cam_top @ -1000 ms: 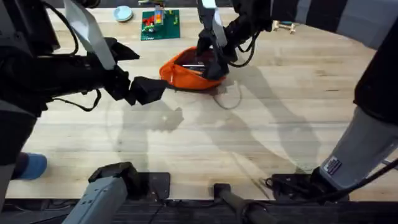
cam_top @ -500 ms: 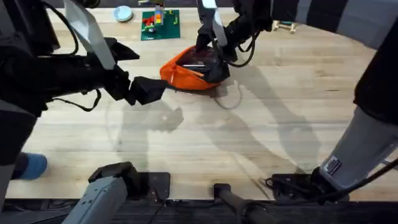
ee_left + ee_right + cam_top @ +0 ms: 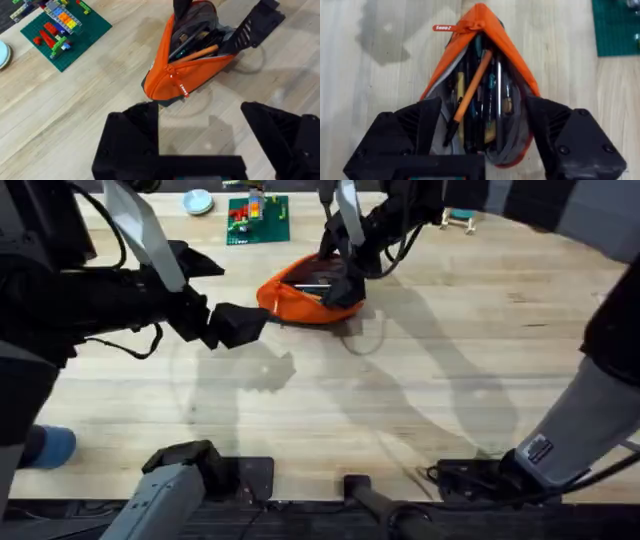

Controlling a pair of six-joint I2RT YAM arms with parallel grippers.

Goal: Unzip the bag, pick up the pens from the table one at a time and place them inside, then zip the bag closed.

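Pens sit inside the bag (image 3: 485, 90); our right end effector (image 3: 485, 150) gapes empty above it, left end effector (image 3: 200, 125) open nearby. Zipping comes next: grab the pull tab (image 3: 451, 27).

pens (image 3: 470, 90) in bag (image 3: 515, 62), on table (image 3: 450, 370)

one orange bag (image 3: 470, 30), one orange pen (image 3: 472, 85), two tools

- A green building-brick baseplate (image 3: 258, 219) studded with red, yellow and blue bricks lies at the far edge.
- A small pale blue dish (image 3: 198, 201) sits just beside it.
- A small wooden toy (image 3: 460, 220) lies well apart, far right.
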